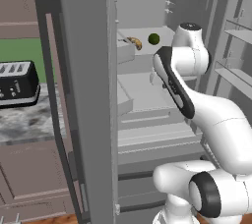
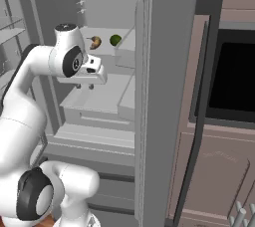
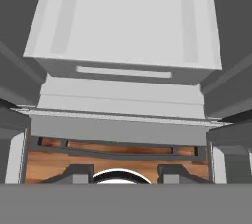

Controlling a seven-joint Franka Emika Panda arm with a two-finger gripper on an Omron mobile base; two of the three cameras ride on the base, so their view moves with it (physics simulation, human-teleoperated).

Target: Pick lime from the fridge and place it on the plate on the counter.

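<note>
The lime [image 1: 154, 39] [image 2: 115, 40] rests on an upper shelf deep inside the open fridge [image 1: 88, 95] [image 2: 164, 96]. My gripper [image 2: 85, 86] [image 3: 126, 173] is inside the fridge, below and in front of the lime, and points straight down. Its fingertips [image 3: 78, 171] stand apart with nothing between them, so it is open. Under it the hand view looks into a pale drawer [image 3: 123, 26]. The counter [image 1: 24, 120] lies left of the fridge door. The plate is out of view.
A brown croissant-like item [image 1: 135, 42] [image 2: 94, 42] lies just left of the lime. A black toaster [image 1: 17, 83] stands on the counter. Door shelves [image 1: 236, 70] flank the arm. A dark oven window [image 2: 234, 76] sits right of the fridge.
</note>
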